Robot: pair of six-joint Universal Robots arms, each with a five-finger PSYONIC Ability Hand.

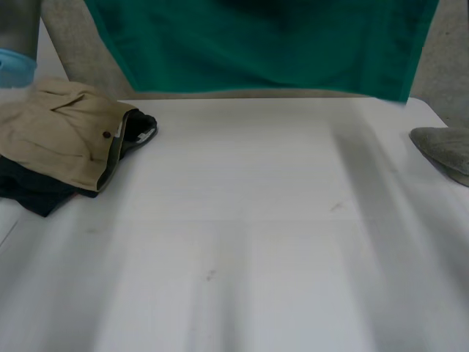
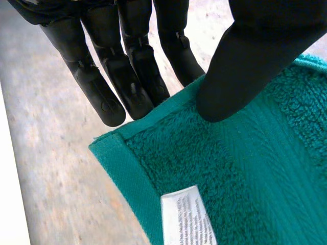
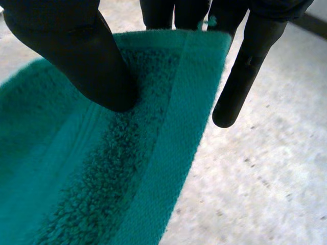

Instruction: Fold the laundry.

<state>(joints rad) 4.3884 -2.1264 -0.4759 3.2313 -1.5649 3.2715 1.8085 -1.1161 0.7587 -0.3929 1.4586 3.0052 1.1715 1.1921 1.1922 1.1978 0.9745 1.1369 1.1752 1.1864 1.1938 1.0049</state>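
A green towel [image 1: 264,44] hangs spread in the air beyond the far edge of the white table [image 1: 249,235]. In the left wrist view my left hand [image 2: 245,66] pinches one corner of the green towel [image 2: 245,168] between thumb and fingers, next to a white care label [image 2: 189,217]. In the right wrist view my right hand [image 3: 76,56] pinches the other top corner of the green towel [image 3: 102,173], thumb pressed on the terry, fingers behind the hem.
A pile of folded clothes lies at the table's left: tan trousers [image 1: 66,132] on a dark garment [image 1: 33,194]. A grey cloth [image 1: 447,150] sits at the right edge. My left arm's blue cap [image 1: 15,66] shows at far left.
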